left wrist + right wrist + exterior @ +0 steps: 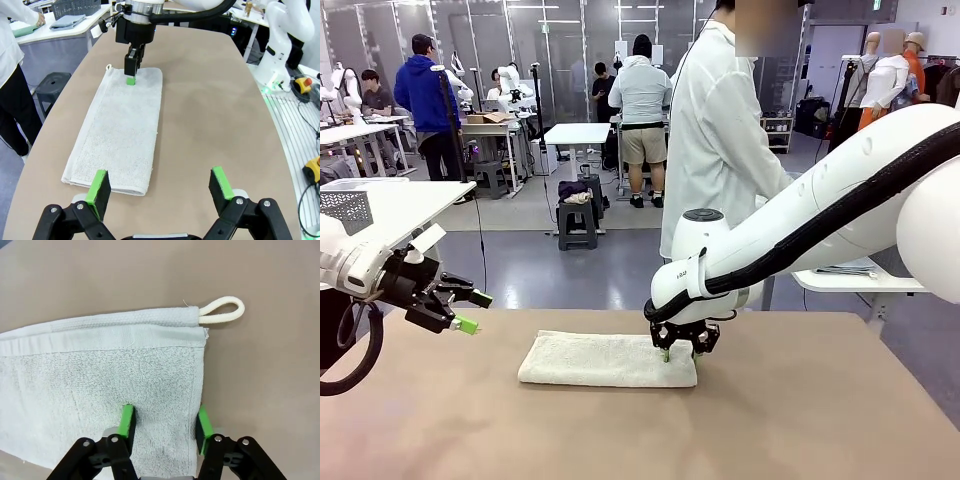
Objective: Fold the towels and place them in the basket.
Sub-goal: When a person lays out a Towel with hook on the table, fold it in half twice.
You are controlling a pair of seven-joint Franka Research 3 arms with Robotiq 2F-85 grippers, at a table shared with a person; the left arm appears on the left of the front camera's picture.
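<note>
Right gripper (165, 421) sits half spread over one end of the cream-white towel (100, 375); it should pinch both layers. Left gripper (160, 186) hangs spread wide.

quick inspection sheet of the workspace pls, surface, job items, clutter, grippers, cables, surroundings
surface: tan table, bare apart from one towel
job's things: cream-white towel lies flat, folded into a long strip, with its corner loop sticking out at the right arm's end; basket and a folded grey-blue towel are on a white side table
clutter: nothing seen
grippers: right gripper down on the towel's end, jaws partly apart, no grip seen yet; left gripper open, in the air near the towel's other end
cables: black hose along the right arm, black cable loop by the left arm, both off the table
surroundings: person in a white coat at the far side
</note>
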